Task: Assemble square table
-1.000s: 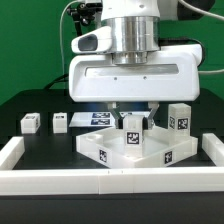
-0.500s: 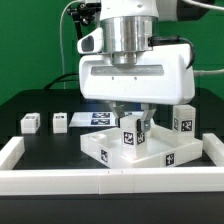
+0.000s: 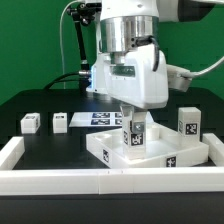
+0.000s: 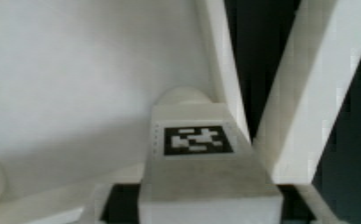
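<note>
A green backdrop [image 3: 30, 40] behind a black table [image 3: 22, 104] edged by a low white wall [image 3: 60, 181].

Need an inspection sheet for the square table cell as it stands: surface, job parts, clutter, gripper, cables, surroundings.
surface: black table, bordered by a low white wall; the marker board lies flat at the back.
job's things: tabletop lies flat; held leg post upright over it; right leg post upright at its far corner on the exterior view's right, seating unclear; loose leg post and second loose leg post sit on the table on the exterior view's left.
clutter: nothing seen.
grippers: gripper shut on the held leg post.
cables: black cable hangs beside the arm, off the table.
surroundings: green backdrop.
</note>
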`<move>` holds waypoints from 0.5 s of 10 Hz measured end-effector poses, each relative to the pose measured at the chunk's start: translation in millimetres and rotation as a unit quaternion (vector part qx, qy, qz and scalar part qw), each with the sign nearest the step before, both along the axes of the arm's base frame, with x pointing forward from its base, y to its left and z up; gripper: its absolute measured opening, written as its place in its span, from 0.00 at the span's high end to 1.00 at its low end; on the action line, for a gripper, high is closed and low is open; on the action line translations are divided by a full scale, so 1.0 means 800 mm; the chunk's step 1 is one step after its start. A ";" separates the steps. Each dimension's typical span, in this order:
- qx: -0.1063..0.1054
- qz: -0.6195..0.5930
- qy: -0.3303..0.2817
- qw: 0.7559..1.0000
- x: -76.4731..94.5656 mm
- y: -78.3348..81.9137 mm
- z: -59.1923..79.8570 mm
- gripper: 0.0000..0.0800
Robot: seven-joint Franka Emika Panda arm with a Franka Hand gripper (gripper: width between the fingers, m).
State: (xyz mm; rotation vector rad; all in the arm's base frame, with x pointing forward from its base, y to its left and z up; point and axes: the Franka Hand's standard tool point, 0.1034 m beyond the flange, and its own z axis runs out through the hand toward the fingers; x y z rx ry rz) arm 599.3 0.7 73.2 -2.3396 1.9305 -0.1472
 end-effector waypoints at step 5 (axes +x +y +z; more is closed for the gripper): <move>0.002 0.011 -0.001 1.000 0.000 0.003 0.000 0.38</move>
